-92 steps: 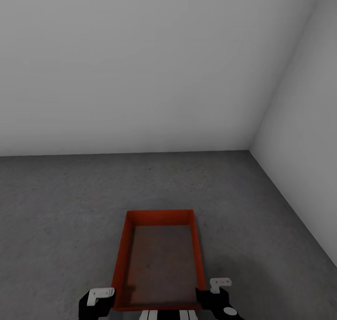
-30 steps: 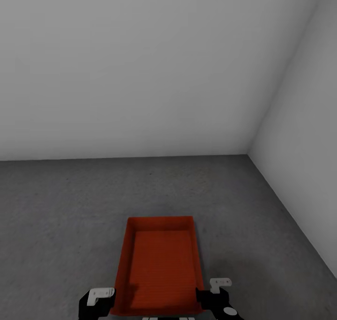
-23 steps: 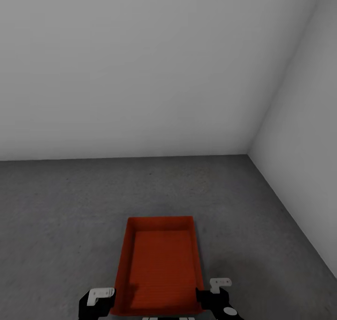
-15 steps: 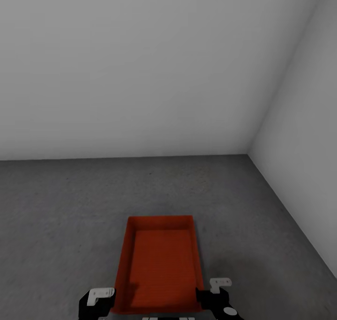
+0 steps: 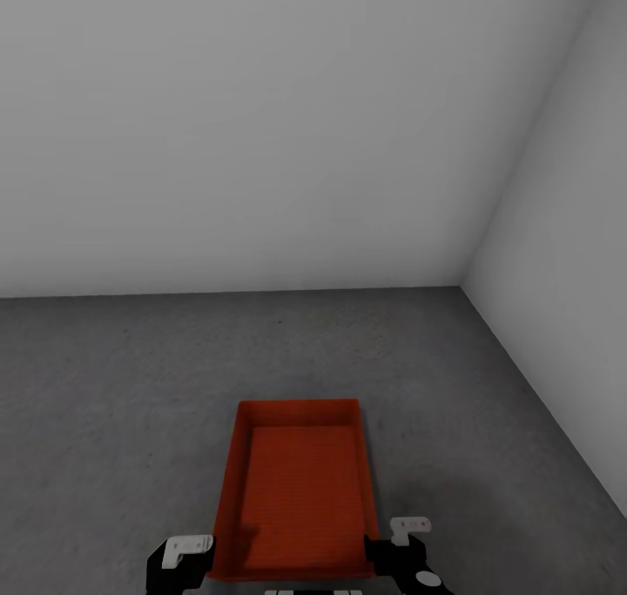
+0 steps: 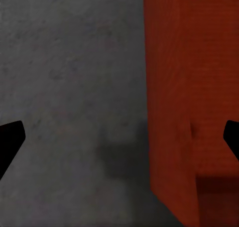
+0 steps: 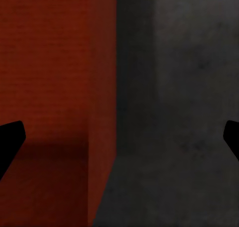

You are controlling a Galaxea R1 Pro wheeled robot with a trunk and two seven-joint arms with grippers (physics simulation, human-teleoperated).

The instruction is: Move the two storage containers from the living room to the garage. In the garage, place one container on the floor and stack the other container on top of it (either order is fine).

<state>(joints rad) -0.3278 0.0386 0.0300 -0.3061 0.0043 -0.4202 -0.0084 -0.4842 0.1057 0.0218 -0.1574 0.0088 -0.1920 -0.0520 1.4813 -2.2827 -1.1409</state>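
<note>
One orange-red storage container [image 5: 296, 495] lies open side up on the dark grey concrete floor [image 5: 113, 386] of the garage, its long side pointing away from me and its ribbed bottom showing. My left gripper [image 5: 180, 553] is at its near left corner and my right gripper [image 5: 402, 544] at its near right corner. In the left wrist view the left gripper [image 6: 119, 142] is open, its black fingertips [image 6: 10, 140] wide apart astride the container's side wall [image 6: 169, 112]. The right gripper [image 7: 119, 142] is likewise open astride the other wall [image 7: 102, 87].
Plain pale grey walls [image 5: 261, 125] meet in a corner at the far right [image 5: 466, 281]. The right wall [image 5: 575, 255] runs back along the floor toward me. Bare concrete lies to the left and beyond the container.
Since three seconds ago the container has sunk slightly and its bottom has turned from dull grey-brown to bright orange. The camera tilted a little. Over the last second it barely moved.
</note>
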